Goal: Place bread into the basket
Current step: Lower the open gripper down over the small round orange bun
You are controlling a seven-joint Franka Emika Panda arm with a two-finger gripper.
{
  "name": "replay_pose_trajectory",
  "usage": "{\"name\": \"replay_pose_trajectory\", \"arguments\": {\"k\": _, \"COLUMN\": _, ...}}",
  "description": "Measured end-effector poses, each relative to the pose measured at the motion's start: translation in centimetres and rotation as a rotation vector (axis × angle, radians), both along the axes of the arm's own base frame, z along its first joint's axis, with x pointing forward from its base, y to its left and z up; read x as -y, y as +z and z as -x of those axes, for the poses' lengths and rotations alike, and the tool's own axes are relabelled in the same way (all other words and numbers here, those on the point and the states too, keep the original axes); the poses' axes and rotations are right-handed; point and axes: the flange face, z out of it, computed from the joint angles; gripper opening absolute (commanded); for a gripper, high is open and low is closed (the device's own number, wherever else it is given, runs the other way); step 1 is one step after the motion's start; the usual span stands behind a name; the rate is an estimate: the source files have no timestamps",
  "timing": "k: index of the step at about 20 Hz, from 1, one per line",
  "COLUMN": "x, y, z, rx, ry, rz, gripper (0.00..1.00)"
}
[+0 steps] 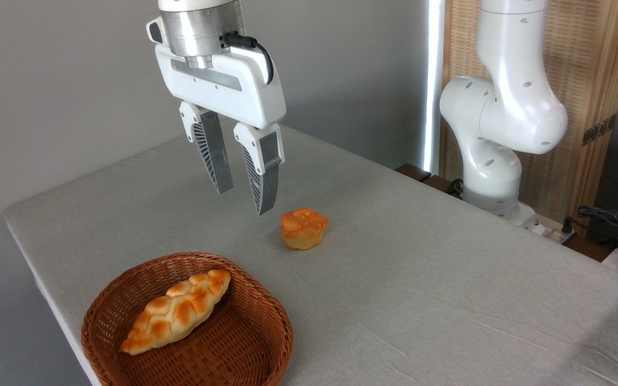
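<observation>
Table [448, 300]: grey cloth cover, faintly creased, its left edge running diagonally toward the viewer.
Room: plain grey wall behind; a slatted wooden screen [588, 69] at right, the white arm's base [494, 155] before it, cables [609, 220] at the far right.
Bun [303, 228]: upright on the cloth mid-table, knotted top up, roundish with no clear long axis; outside the basket, up and right of it.
Basket [266, 348]: near front left corner, holding a braided loaf [177, 311] lying diagonally, ends toward lower left and upper right.
Gripper [242, 201]: hanging above the table, just left of the bun, fingers pointing down, jaws fully open, holding nothing.
</observation>
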Motion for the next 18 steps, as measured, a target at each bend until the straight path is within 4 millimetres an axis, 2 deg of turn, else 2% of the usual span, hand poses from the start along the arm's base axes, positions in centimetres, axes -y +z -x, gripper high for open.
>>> {"name": "replay_pose_trajectory", "arguments": {"k": 12, "x": -0.1, "y": 0.0, "z": 0.0, "rx": -0.001, "ry": 0.003, "rz": 0.000, "gripper": 1.00}}
{"name": "replay_pose_trajectory", "arguments": {"k": 18, "x": 1.4, "y": -2.2, "z": 0.6, "rx": -0.048, "ry": -0.024, "rz": -0.003, "gripper": 1.00}}
